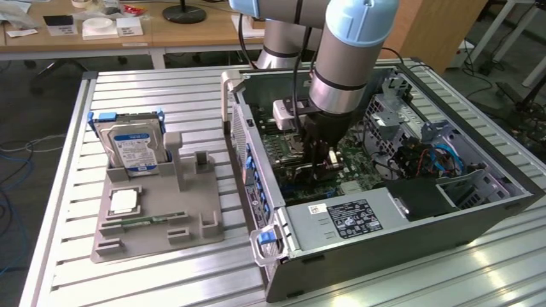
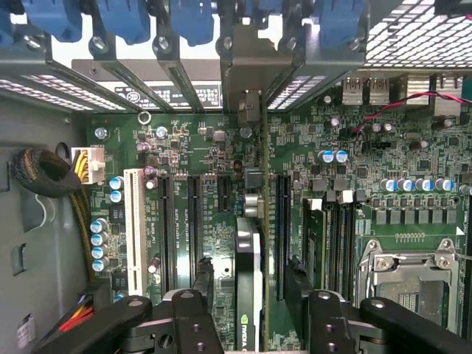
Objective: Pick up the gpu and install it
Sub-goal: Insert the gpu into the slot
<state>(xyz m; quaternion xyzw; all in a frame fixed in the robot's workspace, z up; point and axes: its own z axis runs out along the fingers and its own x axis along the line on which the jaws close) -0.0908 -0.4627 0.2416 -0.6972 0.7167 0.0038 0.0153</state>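
The gpu stands on edge on the green motherboard, seen from above as a thin card. Its silver end bracket meets the case's rear slot bars. My gripper straddles the card, open: one black finger on one side and the other on the opposite side, with a visible gap between each finger and the card. In the exterior view the gripper reaches straight down into the open computer case, low over the motherboard.
A grey parts holder lies on the slatted table at the exterior view's left, carrying a silver hard drive and a narrow memory stick. The power supply, drive cage and cables crowd the case. A white slot and the processor socket flank the card.
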